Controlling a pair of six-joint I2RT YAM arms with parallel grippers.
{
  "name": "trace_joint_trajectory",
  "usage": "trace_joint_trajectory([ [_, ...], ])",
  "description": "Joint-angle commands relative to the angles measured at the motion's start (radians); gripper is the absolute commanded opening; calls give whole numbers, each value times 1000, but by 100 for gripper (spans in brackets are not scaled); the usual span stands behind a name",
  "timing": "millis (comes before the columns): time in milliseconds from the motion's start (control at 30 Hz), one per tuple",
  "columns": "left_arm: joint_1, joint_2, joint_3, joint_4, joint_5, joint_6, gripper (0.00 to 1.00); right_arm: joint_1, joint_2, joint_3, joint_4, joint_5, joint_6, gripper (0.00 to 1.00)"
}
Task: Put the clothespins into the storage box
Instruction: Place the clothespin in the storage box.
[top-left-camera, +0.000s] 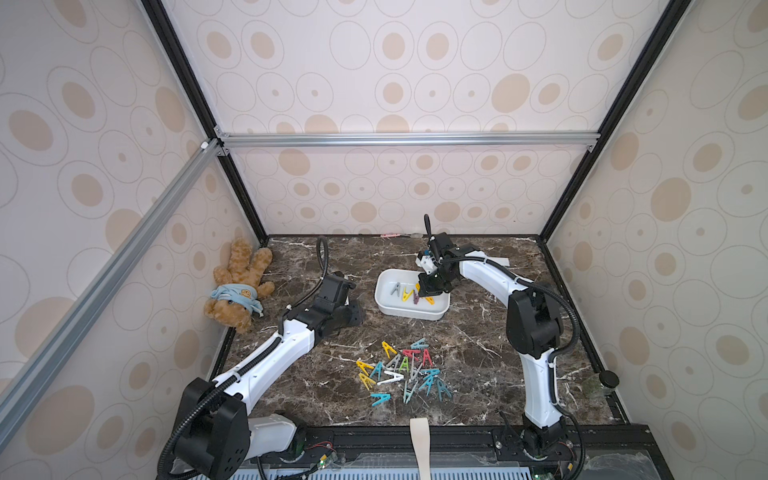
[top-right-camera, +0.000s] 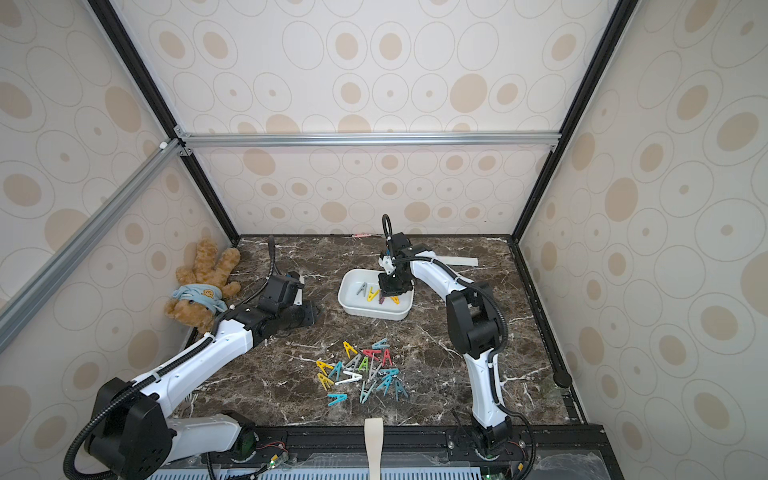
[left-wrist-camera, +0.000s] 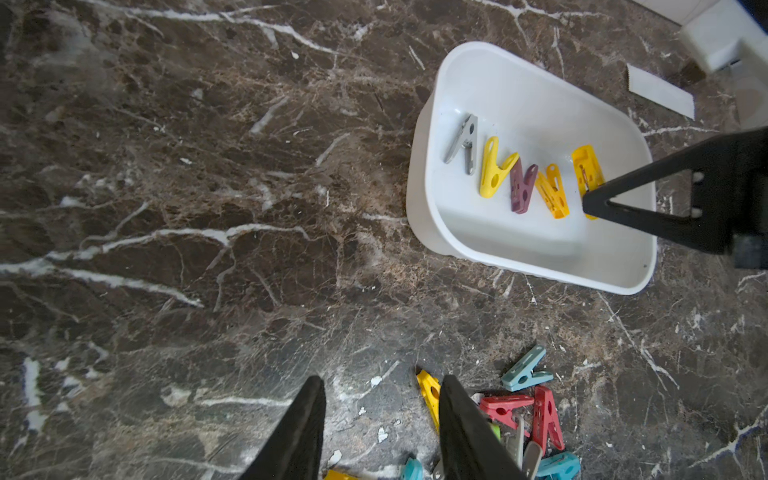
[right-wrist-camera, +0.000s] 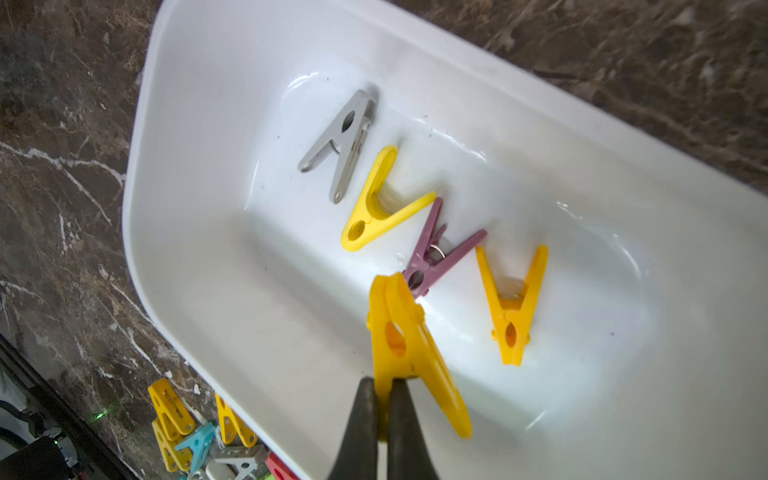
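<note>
The white storage box (top-left-camera: 384, 305) (top-right-camera: 347, 305) stands on the marble table, right of centre. Several clothespins lie in a row inside it: grey (right-wrist-camera: 345, 141), yellow (right-wrist-camera: 374, 212), purple (right-wrist-camera: 436, 253) and orange-yellow (right-wrist-camera: 513, 307). My right gripper (right-wrist-camera: 383, 380) (top-left-camera: 424, 291) hangs over the box, shut on a yellow clothespin (right-wrist-camera: 399, 332) that points down at the floor of the box. A mixed-colour pile of clothespins (top-left-camera: 405, 370) (top-right-camera: 365, 370) lies nearer the front. My left gripper (left-wrist-camera: 382, 380) (top-left-camera: 355, 311) is open and empty, above bare marble just beside the pile (left-wrist-camera: 523, 415).
A brown teddy bear (top-left-camera: 237, 286) lies against the left wall. A flat white paper strip (top-right-camera: 457, 261) lies behind the box. A black knob (top-left-camera: 609, 378) sits at the right table edge. A beige strap (top-left-camera: 419, 440) hangs over the front rail.
</note>
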Motion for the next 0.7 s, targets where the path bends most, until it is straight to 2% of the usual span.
trace_joint_trajectory([
  [0,4,-13,-3,-52,-30,-34,47,5,27,50,-36,7,-11,3],
  [100,5,-1,4,-73,-34,-28,48,6,53,64,-37,11,-11,6],
  [367,5,20,-5,-87,12,-26,49,5,25,72,-35,32,-18,20],
  [567,5,19,-31,-102,49,-26,46,6,-46,64,-50,26,-24,20],
  [667,-1,46,-54,-103,106,-20,42,11,-118,19,-33,16,-19,20],
])
